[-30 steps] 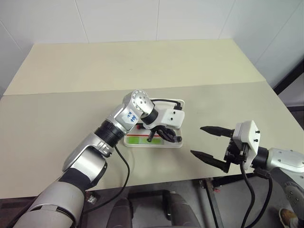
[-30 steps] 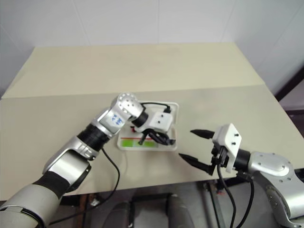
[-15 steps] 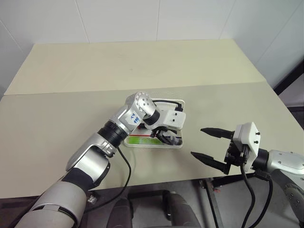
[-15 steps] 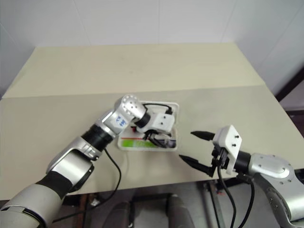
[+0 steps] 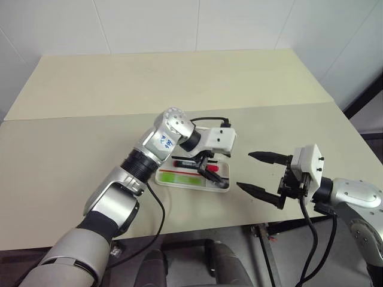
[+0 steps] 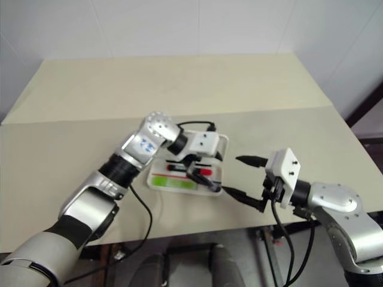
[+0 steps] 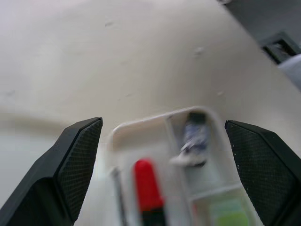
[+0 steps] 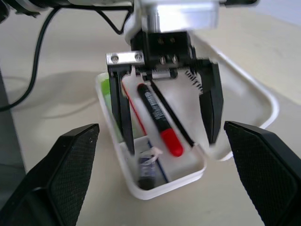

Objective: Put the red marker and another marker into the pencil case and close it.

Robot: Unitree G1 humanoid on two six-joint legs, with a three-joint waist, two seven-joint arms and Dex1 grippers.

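The white pencil case [image 5: 222,182] lies open on the table, its lid [image 8: 244,96] folded back. Inside it the red marker [image 8: 160,117] with its black end lies flat, also seen as the red marker [image 5: 209,169]. Beside it in the case lies the light green marker [image 5: 179,178]. My left gripper [image 5: 209,171] hovers just over the case, open, its fingers [image 8: 123,113] on either side of the red marker and clear of it. To the right of the case my right gripper [image 5: 245,170] is held above the table, open and holding nothing, pointing at the case.
A small dark item [image 7: 193,136] sits in an end compartment of the case. The beige table [image 5: 179,84] stretches wide behind the case. Its front edge [image 5: 197,224] runs close below the case, and a black cable [image 5: 160,209] hangs from my left arm.
My left gripper has opened, let go of the red marker in the case and lifted a little above it. The right gripper stays open in much the same place.
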